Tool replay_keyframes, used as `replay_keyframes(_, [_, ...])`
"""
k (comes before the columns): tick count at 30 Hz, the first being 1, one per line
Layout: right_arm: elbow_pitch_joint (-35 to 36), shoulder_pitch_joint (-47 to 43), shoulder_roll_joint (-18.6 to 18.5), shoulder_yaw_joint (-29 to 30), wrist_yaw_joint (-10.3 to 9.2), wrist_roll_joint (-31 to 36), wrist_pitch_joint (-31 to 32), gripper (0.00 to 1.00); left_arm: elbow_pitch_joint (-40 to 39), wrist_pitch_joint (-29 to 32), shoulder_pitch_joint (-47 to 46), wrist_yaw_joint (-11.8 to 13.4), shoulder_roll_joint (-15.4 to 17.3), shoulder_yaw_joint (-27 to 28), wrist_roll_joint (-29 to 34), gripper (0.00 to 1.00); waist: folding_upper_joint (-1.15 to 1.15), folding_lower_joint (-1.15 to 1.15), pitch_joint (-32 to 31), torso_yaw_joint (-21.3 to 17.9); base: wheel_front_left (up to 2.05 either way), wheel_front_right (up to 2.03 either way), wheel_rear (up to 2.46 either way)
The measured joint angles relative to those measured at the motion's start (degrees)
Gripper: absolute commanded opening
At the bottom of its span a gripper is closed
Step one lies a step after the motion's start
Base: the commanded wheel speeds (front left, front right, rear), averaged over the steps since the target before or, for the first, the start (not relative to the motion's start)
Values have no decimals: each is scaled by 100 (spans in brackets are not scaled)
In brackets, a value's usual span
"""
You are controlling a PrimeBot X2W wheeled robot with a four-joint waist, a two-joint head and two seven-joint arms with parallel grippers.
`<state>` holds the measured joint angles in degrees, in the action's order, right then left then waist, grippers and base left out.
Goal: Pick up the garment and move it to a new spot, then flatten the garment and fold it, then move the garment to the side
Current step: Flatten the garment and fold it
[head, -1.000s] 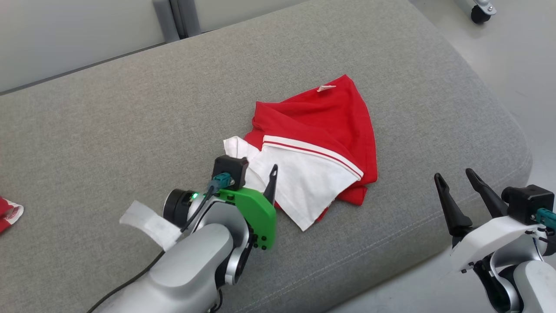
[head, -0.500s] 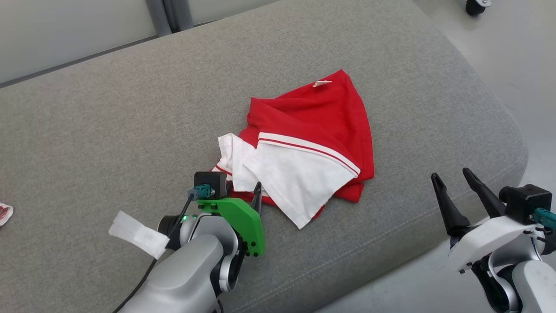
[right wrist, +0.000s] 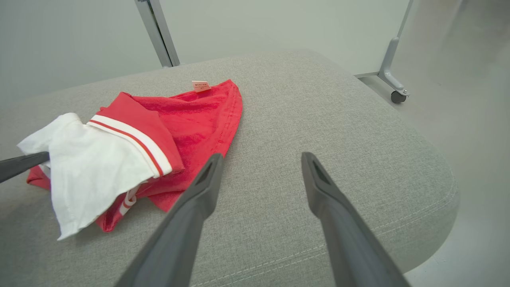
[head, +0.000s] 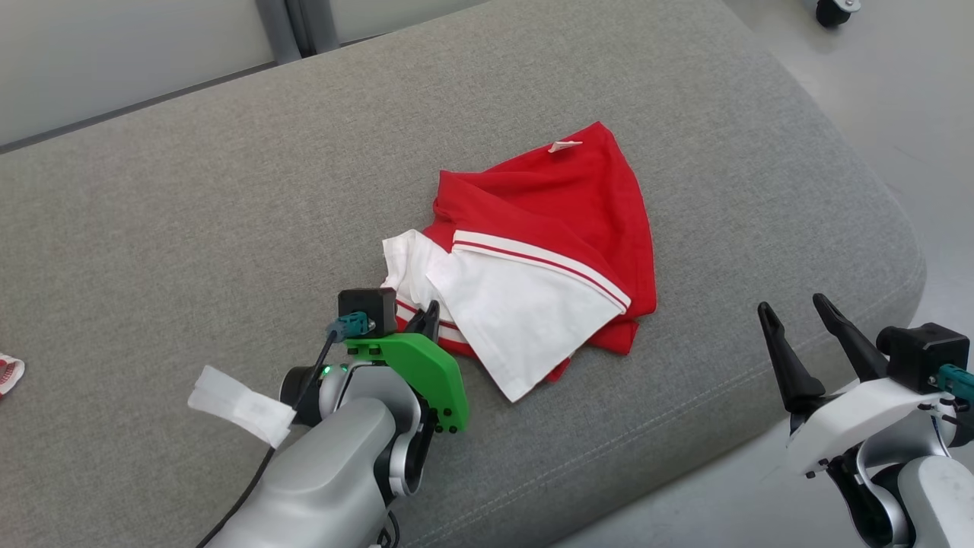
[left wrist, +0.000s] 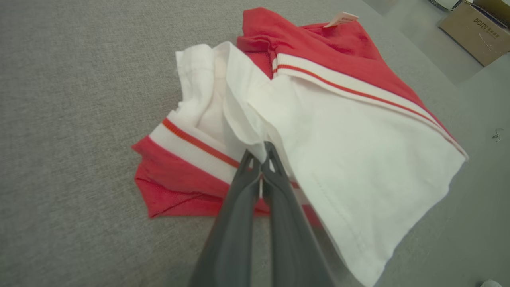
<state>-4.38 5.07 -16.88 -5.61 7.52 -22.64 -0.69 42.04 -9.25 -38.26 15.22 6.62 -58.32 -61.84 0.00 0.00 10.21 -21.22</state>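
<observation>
Red-and-white knit garment (head: 548, 205) lies crumpled on the grey upholstered seat cushion (head: 190, 190), roughly mid-cushion and right of centre. The red body is at the back and a white panel with a red-striped white band is folded over the front. Small white tag (head: 564, 145) sticks out at its far edge.

Left jaws: shut tight. In the left wrist view the dark fingers (left wrist: 235, 223) meet at the tips, pinching a fold of white fabric on the garment's near-left edge, just beside the striped hem. The garment is flat on the cushion, not lifted. Green bracket (head: 418, 365) on that wrist, and a strip of white tape (head: 240, 405) hangs off the arm.

Right jaws: spread wide, nothing between the fingers (head: 791, 365). They sit by the cushion's front-right corner, well apart from the garment, tips pointing towards it.

Off to the side: a small red-and-white scrap (head: 9, 369) at the cushion's far left edge, a caster wheel (right wrist: 395, 97) on the floor beyond the cushion, and a cardboard box (left wrist: 474, 32) on the floor.
</observation>
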Motion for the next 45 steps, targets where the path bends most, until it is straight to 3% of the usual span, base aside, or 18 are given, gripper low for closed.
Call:
replay_keyframes(16, [-23,-8,-19,131,1,2,-24,100,-446,-519,10,93,67,701,-165,0,0,0,-71,273,0,0,0])
replay_keyframes(24, [42,-29,-41,229,0,31,-24,100,-1594,-578,581,670,800,1597,200,0,0,0,-138,743,0,0,0])
replay_keyframes(33, [113,-25,-22,236,1,107,21,100,-2673,-578,1469,1103,1322,2483,459,0,0,0,-200,1276,0,0,0])
replay_keyframes(40, [125,44,-35,177,1,109,43,100,-2705,-538,1613,1123,1790,2735,500,0,0,0,-219,1455,0,0,0])
replay_keyframes(45, [131,117,-34,79,0,109,59,100,-2495,-255,1272,937,2025,2666,560,0,0,0,-203,1340,0,0,0])
